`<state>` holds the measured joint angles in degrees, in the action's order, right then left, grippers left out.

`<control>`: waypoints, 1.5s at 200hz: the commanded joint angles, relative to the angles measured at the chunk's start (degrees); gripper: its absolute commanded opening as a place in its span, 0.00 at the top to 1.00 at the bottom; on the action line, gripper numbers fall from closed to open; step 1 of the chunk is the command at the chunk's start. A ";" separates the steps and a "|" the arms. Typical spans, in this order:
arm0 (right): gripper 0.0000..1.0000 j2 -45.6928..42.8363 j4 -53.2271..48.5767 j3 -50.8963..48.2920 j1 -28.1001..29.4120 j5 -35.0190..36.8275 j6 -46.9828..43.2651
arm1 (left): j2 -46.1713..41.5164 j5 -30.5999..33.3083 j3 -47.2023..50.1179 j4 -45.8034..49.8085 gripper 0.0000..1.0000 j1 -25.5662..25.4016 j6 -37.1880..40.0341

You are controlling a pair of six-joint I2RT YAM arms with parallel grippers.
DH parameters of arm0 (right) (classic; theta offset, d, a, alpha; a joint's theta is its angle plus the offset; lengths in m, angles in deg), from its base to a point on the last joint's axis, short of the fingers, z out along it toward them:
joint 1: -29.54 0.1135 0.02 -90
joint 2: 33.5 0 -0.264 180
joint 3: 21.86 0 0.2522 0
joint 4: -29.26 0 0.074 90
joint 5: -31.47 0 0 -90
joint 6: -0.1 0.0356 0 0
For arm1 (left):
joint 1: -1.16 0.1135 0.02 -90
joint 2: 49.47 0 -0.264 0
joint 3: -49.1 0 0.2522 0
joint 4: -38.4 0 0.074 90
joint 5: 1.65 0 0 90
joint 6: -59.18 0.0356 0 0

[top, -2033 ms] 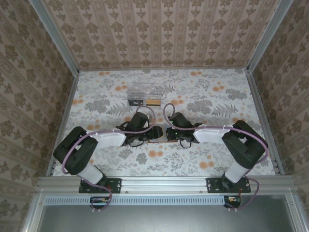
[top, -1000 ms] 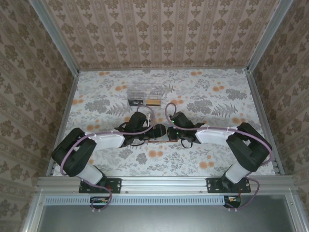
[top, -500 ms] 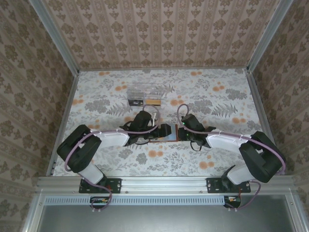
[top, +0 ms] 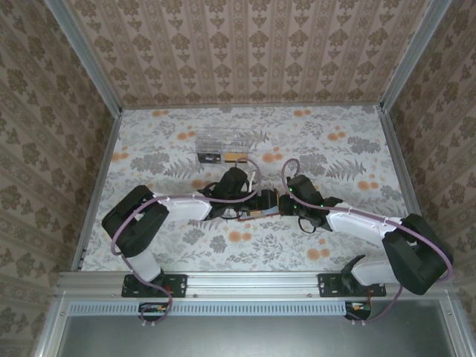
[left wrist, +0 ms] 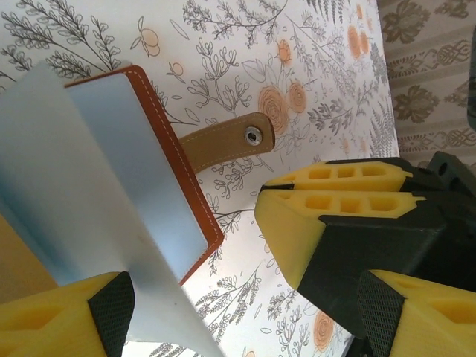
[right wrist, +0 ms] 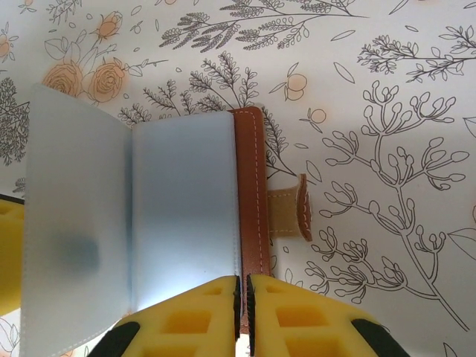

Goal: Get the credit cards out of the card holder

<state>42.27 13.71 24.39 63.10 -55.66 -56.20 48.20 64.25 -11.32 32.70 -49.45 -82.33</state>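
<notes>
Currently the card holder [right wrist: 186, 216] sits near the middle of the floral table [top: 335, 149], spread open between my two grippers, with its blue-grey inner faces up and the rust-brown stitched rim along its edge. In the right wrist view one inner face lies flat beside the brown rim, while a frosted leaf [right wrist: 74, 223] stands turned up on the far side of the fold. A tan strap [right wrist: 290, 212] sticks out from the brown edge onto the table, and the left wrist camera shows a metal snap [left wrist: 255, 134] at its end. The right gripper [right wrist: 242, 286] has its yellow pads pressed together with only a hairline seam between them, right at the brown rim. I cannot tell from either wrist view whether leather is actually pinched in that seam or whether the tips merely sit over the edge. In the left wrist view a strip of bare table shows between those closed tips and the holder's rim. The left gripper [left wrist: 242, 297] has its fingers spread wide, one finger [left wrist: 67, 316] close against the raised leaf and the other well off to the side. That leaf runs down between them, and nothing is clamped there. From above, both arms reach inward and meet over the holder. Further back on the table, apart from the holder, stands a clear plastic box [top: 223, 146] with small items in it.
</notes>
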 commanded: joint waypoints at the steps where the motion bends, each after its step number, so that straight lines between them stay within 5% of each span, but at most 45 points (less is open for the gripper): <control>1: 0.85 -1.49 -1.39 -0.68 -0.41 1.11 0.85 | -0.61 -0.62 -2.53 0.48 0.17 -0.38 -0.04; 45: 0.84 -2.19 -1.47 -0.50 -0.43 1.25 0.85 | -3.50 2.22 -1.50 2.48 0.16 0.38 1.02; 154: 0.80 -12.00 -4.78 -4.84 -1.96 3.88 1.65 | 9.19 -0.31 -6.96 1.05 0.21 -0.41 -2.18; 244: 0.80 -9.97 0.21 -3.09 -1.42 -3.92 0.96 | -10.05 8.59 -1.79 13.93 0.21 1.27 3.12; 300: 0.81 1.20 4.32 4.41 2.51 -11.62 0.31 | -19.80 14.42 9.19 17.36 0.52 5.15 2.29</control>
<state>39.23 14.15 24.98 64.15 -62.06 -55.42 30.74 75.18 -6.18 46.32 -45.58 -80.10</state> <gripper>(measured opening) 0.190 0.545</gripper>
